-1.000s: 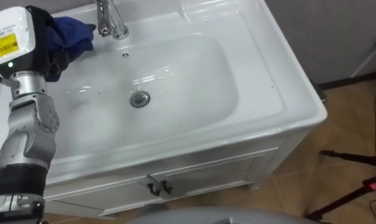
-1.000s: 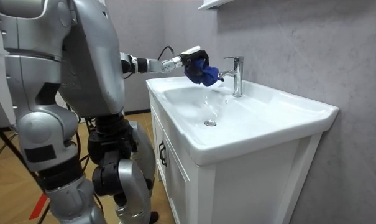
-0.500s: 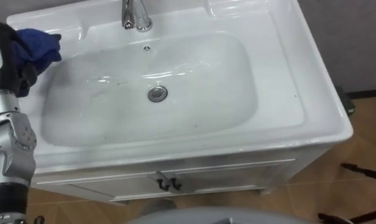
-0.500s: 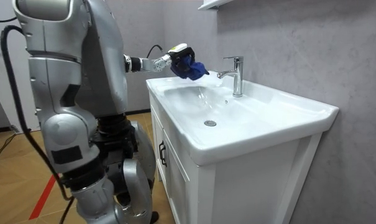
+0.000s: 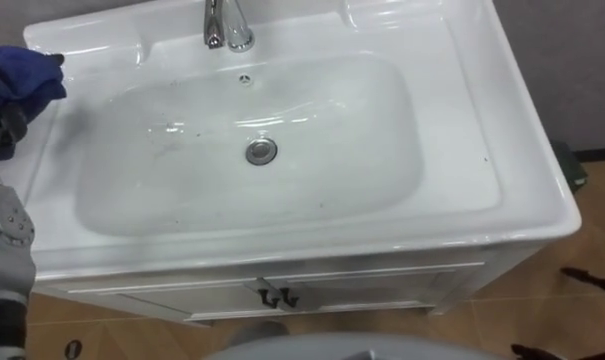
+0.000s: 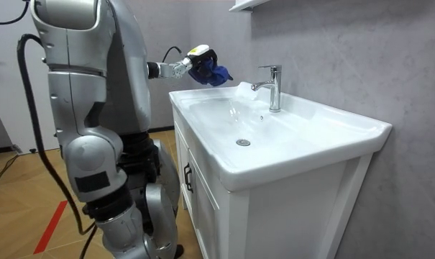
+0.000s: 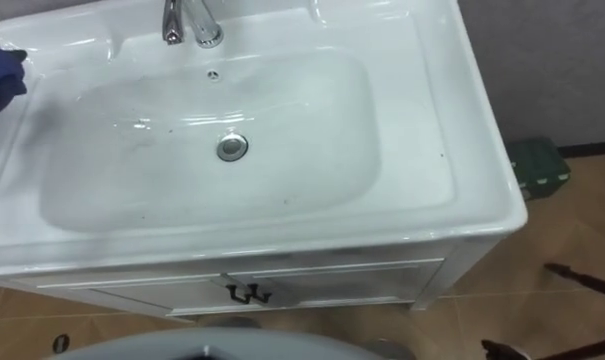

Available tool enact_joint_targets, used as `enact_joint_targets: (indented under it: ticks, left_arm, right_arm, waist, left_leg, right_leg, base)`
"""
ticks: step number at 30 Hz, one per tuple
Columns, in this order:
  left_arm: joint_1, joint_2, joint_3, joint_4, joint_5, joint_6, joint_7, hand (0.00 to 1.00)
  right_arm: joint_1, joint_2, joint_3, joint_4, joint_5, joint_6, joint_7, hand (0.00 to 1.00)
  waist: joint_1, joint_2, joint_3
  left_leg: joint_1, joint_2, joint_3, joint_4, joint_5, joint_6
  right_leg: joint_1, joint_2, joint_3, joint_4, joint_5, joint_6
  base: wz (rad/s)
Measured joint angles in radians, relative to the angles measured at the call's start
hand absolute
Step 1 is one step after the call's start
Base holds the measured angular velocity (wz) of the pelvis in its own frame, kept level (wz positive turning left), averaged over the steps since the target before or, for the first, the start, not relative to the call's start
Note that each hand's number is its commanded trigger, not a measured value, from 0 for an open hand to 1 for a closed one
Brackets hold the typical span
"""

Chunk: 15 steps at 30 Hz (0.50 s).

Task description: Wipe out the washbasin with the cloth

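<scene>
The white ceramic basin (image 5: 452,120) has a shallow, glossy, rectangular bowl with a few dark specks and a metal drain (image 5: 261,151) at its centre. The dark blue cloth (image 5: 20,80) is bunched in my left hand (image 6: 195,63), raised above the basin's left rear corner.

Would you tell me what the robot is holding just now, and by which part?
Its left hand grips a blue cloth by one bunched end; the rest hangs loose beyond the hand.
</scene>
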Motion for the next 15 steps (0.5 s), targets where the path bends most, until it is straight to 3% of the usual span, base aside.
enact_joint_targets:
  ticks: [15]
  left_arm:
    - [0.090,0.001,0.076,0.000,-0.044,0.006,0.005,1.00]
  right_arm:
    - [0.052,0.002,-0.079,-0.009,-0.010,0.017,0.024,0.00]
  waist:
    - [0.017,-0.009,-0.0045]
  left_leg:
    - [0.009,-0.010,-0.010,-0.007,0.002,0.003]
  right_leg:
    - [0.025,0.003,-0.009,-0.033,0.007,0.010]
  base:
    - [0.01]
